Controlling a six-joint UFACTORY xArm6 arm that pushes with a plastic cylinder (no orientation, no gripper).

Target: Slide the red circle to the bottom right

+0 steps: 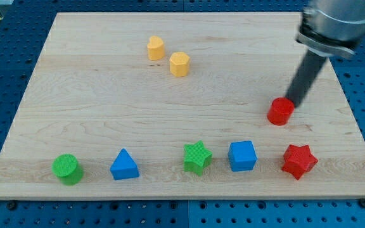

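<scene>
nearest the camera we see a row of five blocks along the bottom edge of the desk (94,95): a green circle (66,168), a blue triangle (125,165), a green star (197,157), a blue cube (242,156) and a red star (298,161), running from the view's left to its right. from the red star, the red circle (281,111) sits at about eleven o'clock, near it but apart, on the right half of the desk, a little below mid-height. our dark rod slants down from the view's top right, and my tip (294,104) stands at about two o'clock from the red circle, touching it or just beside it; we cannot tell which. we carry no fingers, only this rod, so nothing is held. well apart, toward the view's top, a yellow block (156,48) and a yellow hexagon (179,64) sit just beside each other, the hexagon at four o'clock from its neighbour.
</scene>
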